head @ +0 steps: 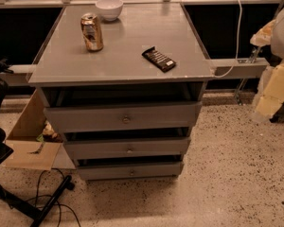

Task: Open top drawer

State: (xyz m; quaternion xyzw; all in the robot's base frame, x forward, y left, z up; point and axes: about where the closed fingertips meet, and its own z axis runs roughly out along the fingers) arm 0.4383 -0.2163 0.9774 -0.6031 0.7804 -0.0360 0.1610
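Observation:
The top drawer [85, 119] is the widest grey drawer of the cabinet, with a small round metal knob [126, 119] at the centre of its flat front. It stands out a little from the cabinet, with a dark gap above it. Two narrower grey drawers, the middle [99, 149] and the bottom [104, 172], sit below, each also slightly out. My pale arm hangs at the right edge, and its lower end, the gripper [262, 111], is well to the right of the cabinet and well above the top drawer's height, touching nothing.
On the grey cabinet top [128, 46] stand a soda can [92, 32], a white bowl [109, 8] and a dark snack bar [159, 59]. A cardboard box [31, 143] lies left of the cabinet. A black stand and cables [33, 202] are at bottom left. Speckled floor lies in front and to the right.

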